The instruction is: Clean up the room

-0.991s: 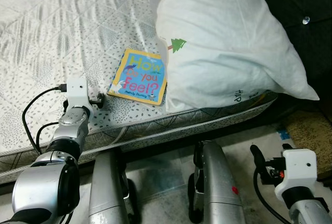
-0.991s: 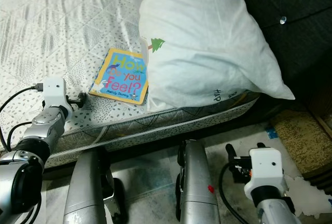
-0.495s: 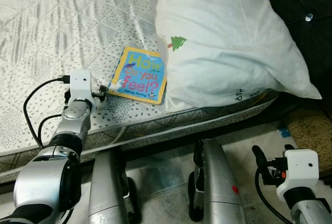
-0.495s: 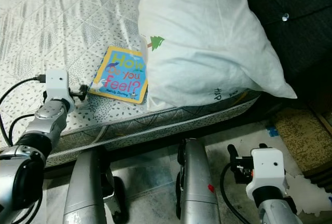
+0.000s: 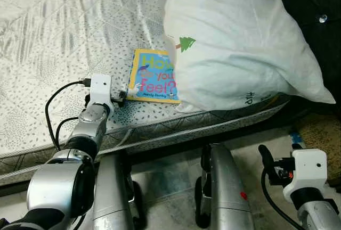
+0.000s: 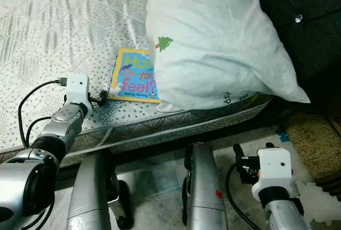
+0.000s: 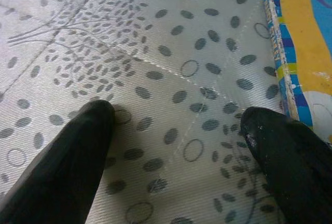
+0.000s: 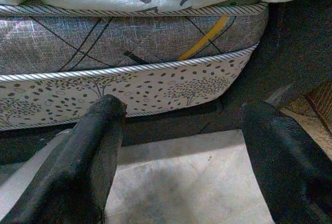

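A home bedroom: a bed with a quilted, patterned mattress, a large white pillow lying on it, a children's picture book beside the pillow, a dark tufted headboard, and a pale floor below.

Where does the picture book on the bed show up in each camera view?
Left eye view: book mid-frame, partly tucked under the pillow.
Right eye view: left of centre, beside the pillow.
Left wrist view: its edge by one finger of the left gripper.
Right wrist view: not seen.
Shared landmark: the pillow.
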{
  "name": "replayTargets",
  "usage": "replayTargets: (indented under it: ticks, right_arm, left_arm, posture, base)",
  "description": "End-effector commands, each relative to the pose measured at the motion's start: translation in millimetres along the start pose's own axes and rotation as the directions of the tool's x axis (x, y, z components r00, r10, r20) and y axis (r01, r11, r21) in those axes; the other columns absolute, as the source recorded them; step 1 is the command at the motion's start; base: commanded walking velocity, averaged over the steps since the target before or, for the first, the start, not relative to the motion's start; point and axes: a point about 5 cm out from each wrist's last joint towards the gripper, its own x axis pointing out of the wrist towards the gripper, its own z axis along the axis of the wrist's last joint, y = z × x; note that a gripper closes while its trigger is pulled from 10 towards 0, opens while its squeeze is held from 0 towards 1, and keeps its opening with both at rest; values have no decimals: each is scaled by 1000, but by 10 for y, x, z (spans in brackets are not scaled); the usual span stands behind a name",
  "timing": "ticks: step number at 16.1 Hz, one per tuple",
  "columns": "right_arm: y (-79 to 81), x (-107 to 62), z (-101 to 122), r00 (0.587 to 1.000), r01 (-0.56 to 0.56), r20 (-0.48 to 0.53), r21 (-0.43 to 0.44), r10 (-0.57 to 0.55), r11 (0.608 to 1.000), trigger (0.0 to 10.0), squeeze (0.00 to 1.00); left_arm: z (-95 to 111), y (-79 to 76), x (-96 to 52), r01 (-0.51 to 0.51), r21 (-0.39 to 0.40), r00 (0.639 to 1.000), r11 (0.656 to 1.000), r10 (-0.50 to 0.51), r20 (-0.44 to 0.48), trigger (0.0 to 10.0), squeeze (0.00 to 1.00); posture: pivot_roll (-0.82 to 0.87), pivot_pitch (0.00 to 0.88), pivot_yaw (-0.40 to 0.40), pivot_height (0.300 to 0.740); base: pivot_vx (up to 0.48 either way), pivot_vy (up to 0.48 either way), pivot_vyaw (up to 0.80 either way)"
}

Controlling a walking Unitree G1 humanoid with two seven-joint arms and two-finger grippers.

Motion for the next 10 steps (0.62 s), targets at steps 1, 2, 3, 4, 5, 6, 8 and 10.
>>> replayTargets:
  ticks: [1, 2, 3, 4, 5, 6, 8, 10]
  right_arm:
    - [-28, -37, -30, 1000, 20, -22, -4, -20, 1000, 10000, 0]
    - [-21, -13, -22, 1000, 18, -16, -2, -18, 1000, 10000, 0]
    - [-16, -3, -19, 1000, 17, -14, -1, -17, 1000, 10000, 0]
    - [-5, 11, -16, 1000, 15, -11, 1, -15, 1000, 10000, 0]
    - [3, 23, -15, 1000, 13, -9, 3, -13, 1000, 10000, 0]
    - [7, 32, -16, 1000, 11, -8, 4, -11, 1000, 10000, 0]
    - [13, 51, -12, 1000, 7, -5, 5, -7, 1000, 10000, 0]
    - [13, 71, -5, 1000, 7, -2, 5, -7, 1000, 10000, 0]
  left_arm:
    - [-164, -168, -18, 74, 15, 995, 997, -72, -74, 10000, 0]
    - [-157, -240, -15, 105, 14, 992, 994, -103, -74, 10000, 0]
    - [-155, -265, -15, 114, 12, 991, 993, -113, -73, 10000, 0]
    - [-162, -320, -17, 137, 6, 988, 991, -136, -75, 10000, 0]
    - [-170, -370, -20, 157, -5, 985, 988, -157, -78, 10000, 0]
    - [-187, -445, -27, 188, -1, 979, 982, -188, -83, 10000, 0]
    - [-207, -537, -38, 224, 13, 971, 975, -222, -88, 10000, 0]
    - [-215, -632, -48, 259, 16, 962, 966, -257, -89, 10000, 0]
  posture:
    - [-196, 317, 42, 530]
    - [-189, 312, 43, 530]
    - [-189, 312, 43, 530]
    - [-183, 309, 43, 530]
    - [-180, 309, 42, 530]
    - [-178, 307, 41, 530]
    - [-176, 305, 40, 530]
    - [-175, 301, 39, 530]
  base:
    - [0, 0, 0]
    - [0, 0, 0]
    - [0, 0, 0]
    - [0, 0, 0]
    - [0, 0, 0]
    - [0, 0, 0]
    - [0, 0, 0]
    - [0, 0, 0]
